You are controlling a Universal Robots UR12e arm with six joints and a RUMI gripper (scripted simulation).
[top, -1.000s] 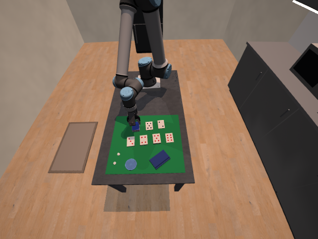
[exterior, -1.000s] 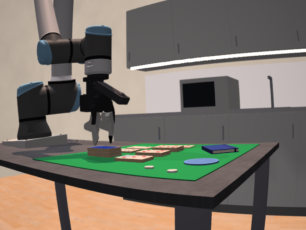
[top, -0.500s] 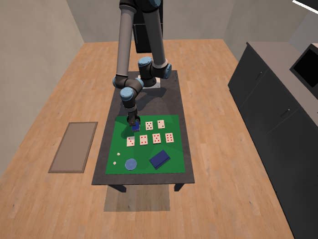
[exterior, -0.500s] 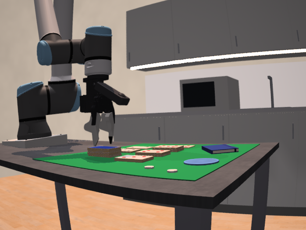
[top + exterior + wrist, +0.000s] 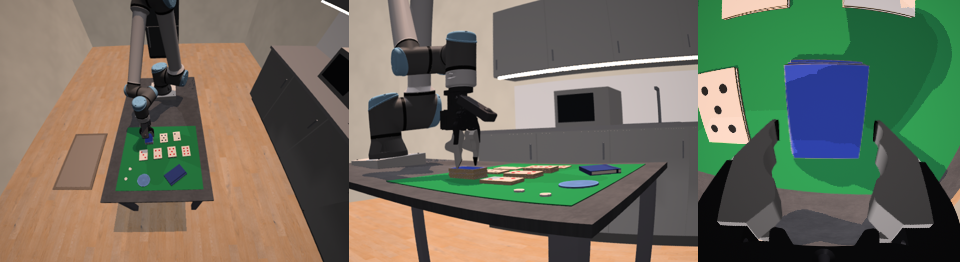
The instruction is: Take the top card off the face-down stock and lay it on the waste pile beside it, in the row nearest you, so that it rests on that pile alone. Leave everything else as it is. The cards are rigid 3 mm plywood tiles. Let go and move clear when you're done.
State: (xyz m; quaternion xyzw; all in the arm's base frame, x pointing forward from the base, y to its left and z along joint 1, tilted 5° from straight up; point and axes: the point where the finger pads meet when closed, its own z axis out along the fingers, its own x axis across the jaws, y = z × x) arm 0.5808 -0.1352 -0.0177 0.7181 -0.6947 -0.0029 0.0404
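Observation:
The face-down stock (image 5: 149, 139) is a stack of blue-backed tiles at the far left of the green mat (image 5: 160, 159). It also shows in the side view (image 5: 467, 172) and in the wrist view (image 5: 826, 110). The waste pile (image 5: 163, 137) (image 5: 720, 107), a face-up card with black pips, lies just beside the stock. My gripper (image 5: 466, 163) hangs straight down over the stock, fingertips about level with the top card. In the wrist view the gripper (image 5: 826, 135) is open, one finger on each long side of the top card, with a gap on both sides. It holds nothing.
Another face-up card (image 5: 176, 136) lies right of the waste pile. A row of several red-pip cards (image 5: 164, 152) lies one row over. A blue book (image 5: 175, 174), a blue disc (image 5: 143, 179) and two small tokens (image 5: 129, 168) (image 5: 125, 178) lie at the mat's other end.

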